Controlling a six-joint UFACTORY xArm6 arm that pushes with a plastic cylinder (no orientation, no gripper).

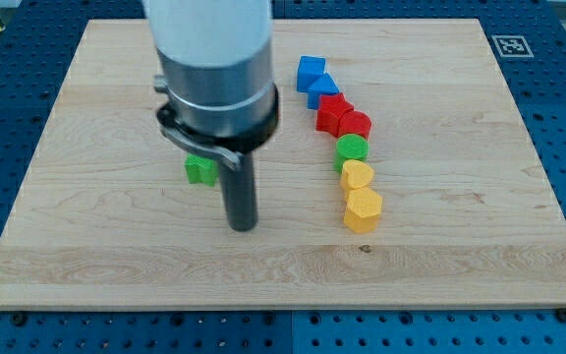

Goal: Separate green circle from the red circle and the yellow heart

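The green circle (pixel 352 151) lies in a curved chain of blocks right of the board's middle. It touches the red circle (pixel 357 125) above it and the yellow heart (pixel 358 176) below it. My tip (pixel 241 226) rests on the board well to the left of the chain, a little below the heart's level. It touches no block.
The chain also holds two blue blocks (pixel 310 71) (pixel 323 88) and a red block (pixel 332 111) at its top and a yellow hexagon (pixel 363 209) at its bottom. A green block (pixel 200 169) sits partly hidden behind the arm. The wooden board (pixel 86 246) lies on a blue table.
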